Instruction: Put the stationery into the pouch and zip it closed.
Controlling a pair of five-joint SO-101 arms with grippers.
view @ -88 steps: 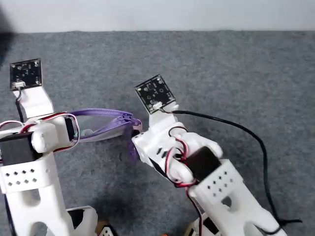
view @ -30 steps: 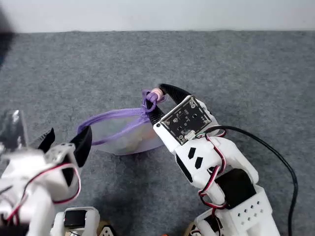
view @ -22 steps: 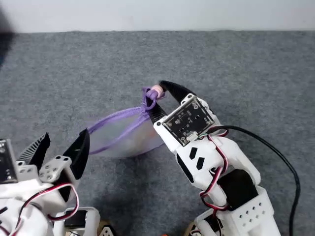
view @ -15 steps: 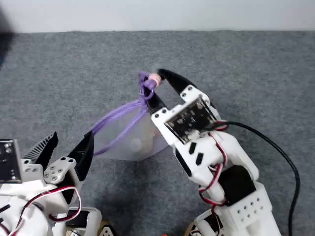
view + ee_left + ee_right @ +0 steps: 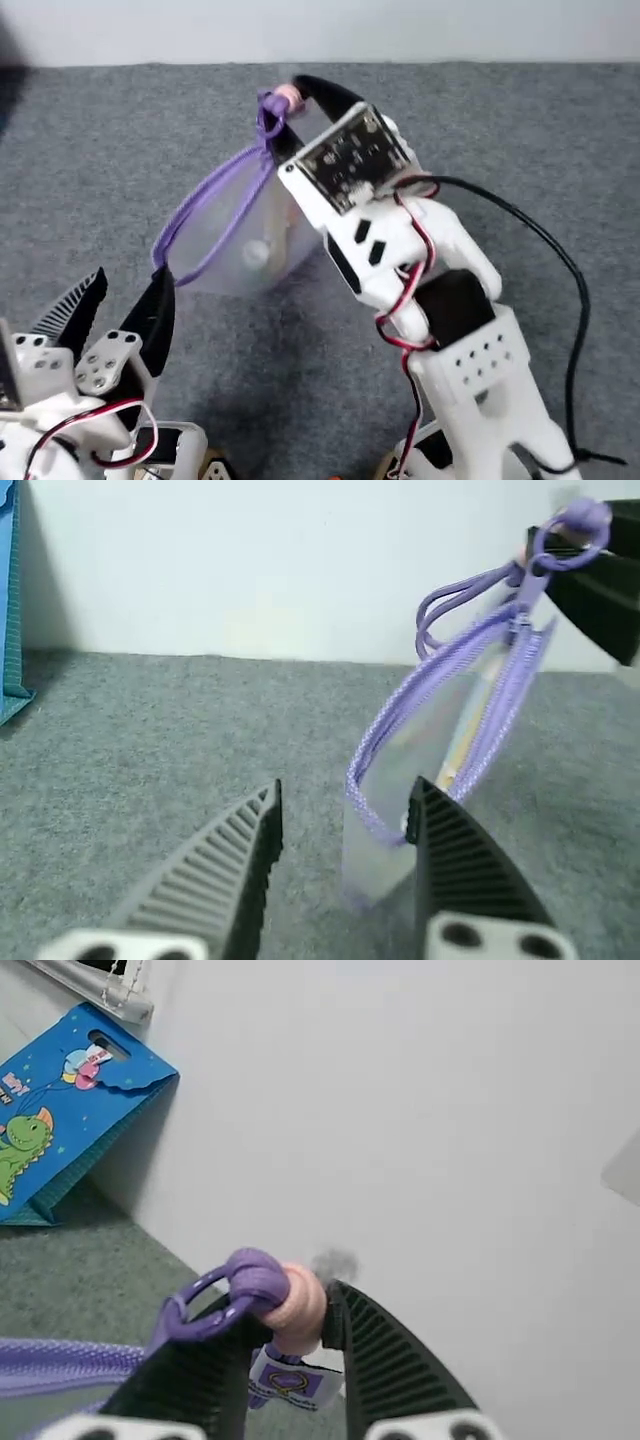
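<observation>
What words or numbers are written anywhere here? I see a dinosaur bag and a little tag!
Blue dinosaur bag: colourful letters near its corner, too small to read.
White tag by the zip pull of the pouch: a purple mark, too blurred to read.
Circuit board on an arm: tiny markings, unreadable.
Nothing here can be quoted.

The clear pouch [image 5: 235, 235] with its purple zip [image 5: 200, 212] hangs tilted below the right gripper [image 5: 286, 108], whose fingers pinch its pull cord [image 5: 266, 112] beside a pink bead [image 5: 287, 97]. Pale stationery [image 5: 258, 254] shows faintly inside.
</observation>
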